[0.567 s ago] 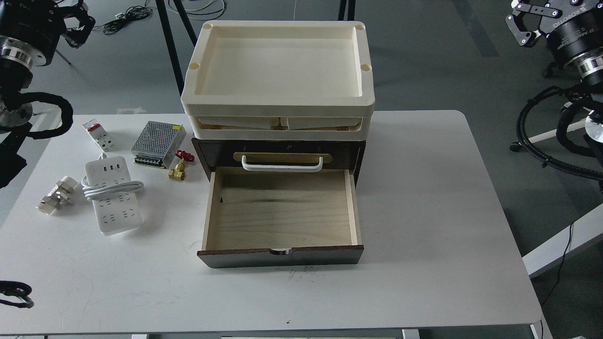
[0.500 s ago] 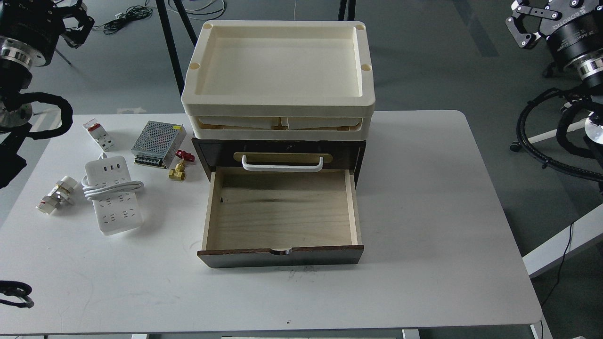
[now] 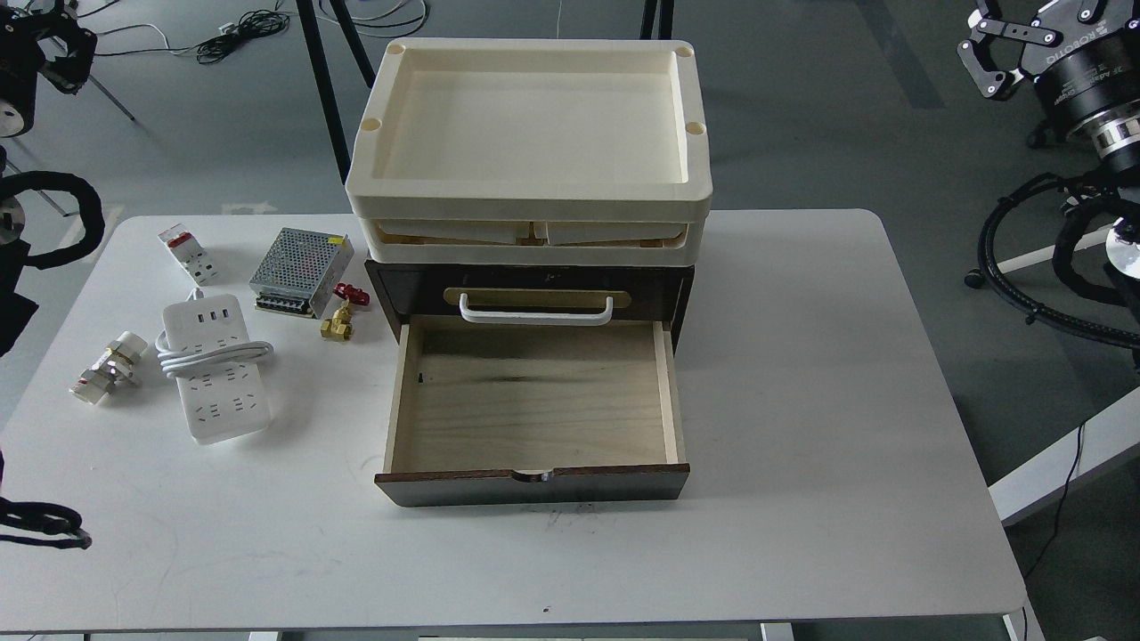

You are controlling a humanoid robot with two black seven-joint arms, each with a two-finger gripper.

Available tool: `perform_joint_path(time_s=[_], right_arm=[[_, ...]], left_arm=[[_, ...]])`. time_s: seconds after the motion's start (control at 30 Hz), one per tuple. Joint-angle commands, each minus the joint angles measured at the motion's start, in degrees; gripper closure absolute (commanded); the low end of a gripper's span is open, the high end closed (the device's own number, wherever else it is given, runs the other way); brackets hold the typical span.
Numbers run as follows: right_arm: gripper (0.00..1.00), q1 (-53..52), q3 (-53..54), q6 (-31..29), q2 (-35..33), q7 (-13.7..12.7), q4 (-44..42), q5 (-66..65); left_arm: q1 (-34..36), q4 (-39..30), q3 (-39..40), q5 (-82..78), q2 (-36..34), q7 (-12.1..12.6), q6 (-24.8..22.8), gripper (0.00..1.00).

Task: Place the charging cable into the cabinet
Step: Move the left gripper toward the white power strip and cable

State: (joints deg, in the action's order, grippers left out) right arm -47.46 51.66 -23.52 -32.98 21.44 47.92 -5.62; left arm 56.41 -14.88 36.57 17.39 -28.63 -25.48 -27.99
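The charging cable (image 3: 214, 369) is a white power strip with its thick cord coiled across the middle. It lies on the white table (image 3: 802, 356), left of the cabinet. The dark brown cabinet (image 3: 677, 289) stands mid-table with cream trays (image 3: 530, 116) stacked on top. Its pale wooden drawer (image 3: 534, 401) is pulled open and empty, below the white bar handle (image 3: 534, 312). My left gripper (image 3: 53, 36) is high at the top left corner, far from the cable and partly cut off. My right gripper (image 3: 984, 53) is high at the top right, beyond the table.
Left of the cabinet lie a silver mesh box (image 3: 298, 260), a small white red-switched block (image 3: 187, 254), a brass valve with a red handle (image 3: 341, 316) and a clear fitting (image 3: 107, 367). Black hoses (image 3: 1024, 285) hang off the right side.
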Motion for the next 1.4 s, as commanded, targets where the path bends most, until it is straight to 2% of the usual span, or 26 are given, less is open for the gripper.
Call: perform_joint_path(time_s=[0.0, 0.13, 0.23, 0.33, 0.57, 0.7, 1.03, 1.2, 1.3, 1.37], right_arm=[[0.01, 0.00, 0.28, 0.05, -0.07, 0.09, -0.10, -0.01], [0.01, 0.09, 0.73, 0.05, -0.42, 0.09, -0.10, -0.01], [0.01, 0.09, 0.73, 0.05, -0.42, 0.09, -0.02, -0.01], [0.01, 0.09, 0.99, 0.05, -0.33, 0.09, 0.07, -0.01], [0.01, 0.17, 2.04, 0.05, -0.33, 0.09, 0.07, -0.01], [0.01, 0.79, 2.13, -0.04, -0.77, 0.09, 0.25, 0.08], [0.01, 0.97, 2.75, -0.04, -1.03, 0.18, 0.42, 0.08], [0.01, 1.14, 3.01, -0.04, -1.12, 0.27, 0.42, 0.08], [0.01, 1.67, 3.01, -0.04, -1.12, 0.44, 0.42, 0.08], [0.01, 1.76, 3.01, -0.04, -1.12, 0.44, 0.42, 0.17]], left_arm=[[-1.04, -0.50, 2.18, -0.17, 2.95, -2.52, -0.01, 0.00], [-1.04, -0.77, 5.78, 0.09, 3.05, -2.52, -0.01, 0.00], [-1.39, -4.71, 9.57, -0.17, 0.17, -2.52, -0.01, 0.00], [-1.91, -13.13, 8.61, -0.78, -6.51, -2.52, -0.01, 0.00], [-2.44, -36.25, -1.15, -7.27, -24.18, -2.52, -0.01, 0.00], [-2.97, -46.62, -0.63, -22.63, -33.40, -2.52, -0.01, 0.00], [-3.15, -67.37, -1.68, -63.84, -50.46, -2.52, -0.01, 0.00], [-3.41, -74.68, -10.80, -81.52, -57.15, -2.52, -0.01, 0.00], [-3.41, -75.65, -17.13, -95.57, -57.16, -2.52, -0.01, 0.00], [-3.50, -75.39, -21.70, -105.41, -56.46, -2.52, 3.01, 0.00]])
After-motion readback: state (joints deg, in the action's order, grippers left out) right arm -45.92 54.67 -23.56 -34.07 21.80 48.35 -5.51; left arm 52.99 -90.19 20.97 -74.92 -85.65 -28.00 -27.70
